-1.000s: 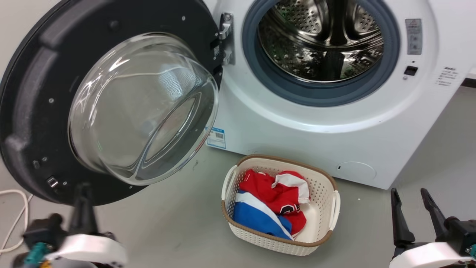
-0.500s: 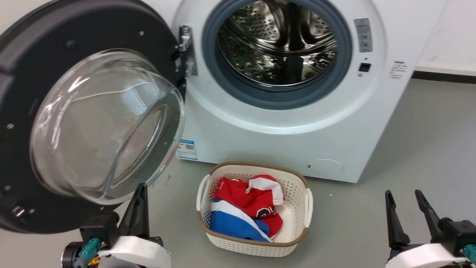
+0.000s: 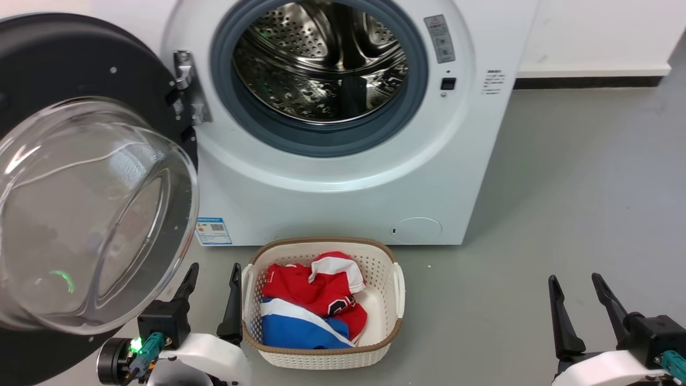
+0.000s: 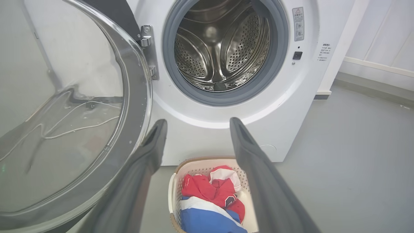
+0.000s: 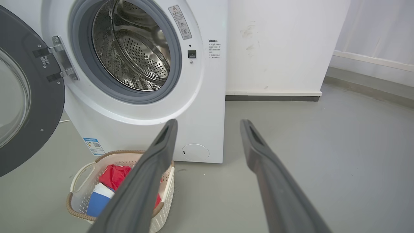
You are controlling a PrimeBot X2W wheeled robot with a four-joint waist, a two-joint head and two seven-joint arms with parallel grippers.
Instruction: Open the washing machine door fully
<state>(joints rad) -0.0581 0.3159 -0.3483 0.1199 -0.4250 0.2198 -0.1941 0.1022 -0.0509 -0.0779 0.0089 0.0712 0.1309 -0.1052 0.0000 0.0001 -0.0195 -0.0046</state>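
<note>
The washing machine (image 3: 343,198) is a white front-loader with its steel drum exposed. The washing machine door (image 3: 80,59) hangs swung out wide on the left hinge, black rim and clear glass bowl (image 3: 91,214) facing me. My left gripper (image 3: 213,269) is open and holds nothing, low between the door's lower right edge and the basket, touching neither. In the left wrist view the left gripper (image 4: 197,120) points at the machine (image 4: 291,97), with the door (image 4: 64,113) to its left. My right gripper (image 3: 573,279) is open over bare floor, and in its own view the right gripper (image 5: 208,121) holds nothing.
A cream laundry basket (image 3: 321,362) with red, white and blue clothes (image 3: 311,300) stands on the grey floor in front of the machine. A white wall with a dark skirting (image 3: 584,81) runs to the right. Open floor lies to the right of the machine.
The head camera has turned, so the whole scene has slid left. My left gripper has come away from under the door's lower rim to the basket's left side. The right gripper moved to the right.
</note>
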